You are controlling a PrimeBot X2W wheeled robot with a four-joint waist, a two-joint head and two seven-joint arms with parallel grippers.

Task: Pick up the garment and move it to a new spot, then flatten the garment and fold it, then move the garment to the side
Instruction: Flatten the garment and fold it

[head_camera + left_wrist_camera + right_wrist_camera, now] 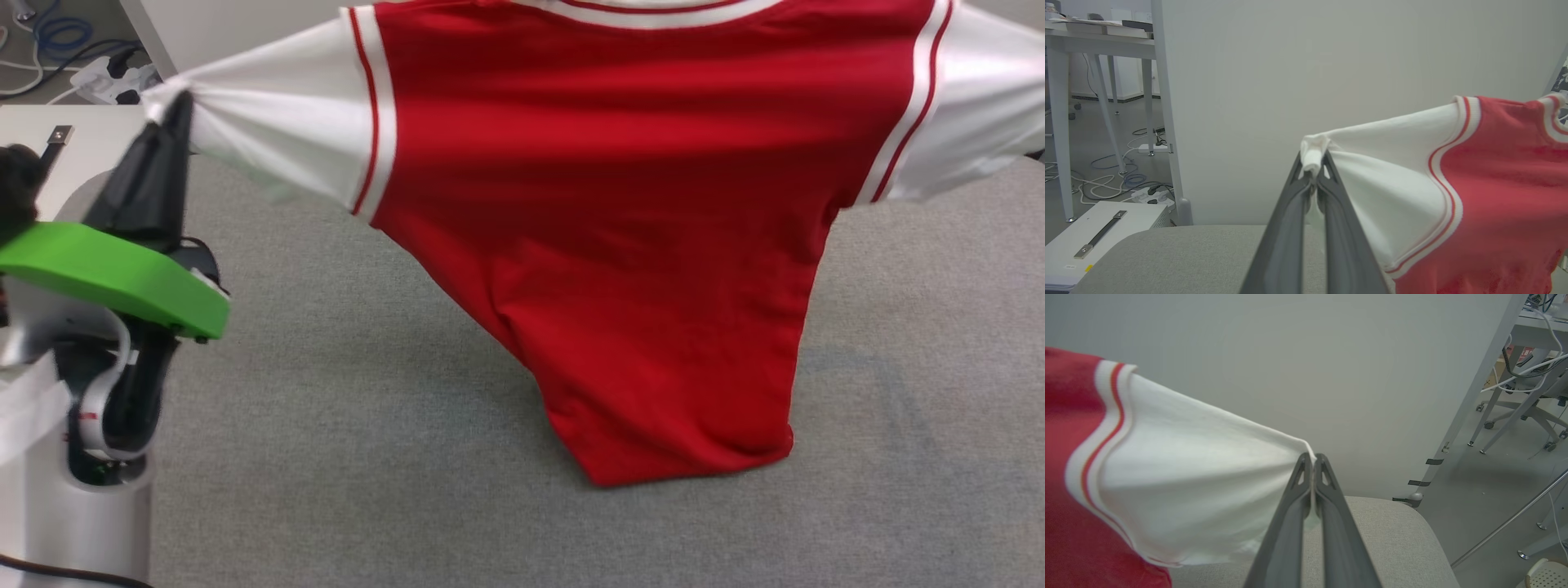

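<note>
Head view crops the garment at its collar; left hand and right hand pinch its sleeves.

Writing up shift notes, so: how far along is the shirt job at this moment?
Done: the garment is picked up by both sleeves. In hand: the left gripper and right gripper, each shut on a white sleeve end, hold it stretched wide, hem hanging low over the grey surface. Left: setting it down at a new spot, flattening, folding, moving it aside.

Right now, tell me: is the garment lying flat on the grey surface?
No, the garment hangs stretched in the air, left fingers pinching its sleeve.
</note>
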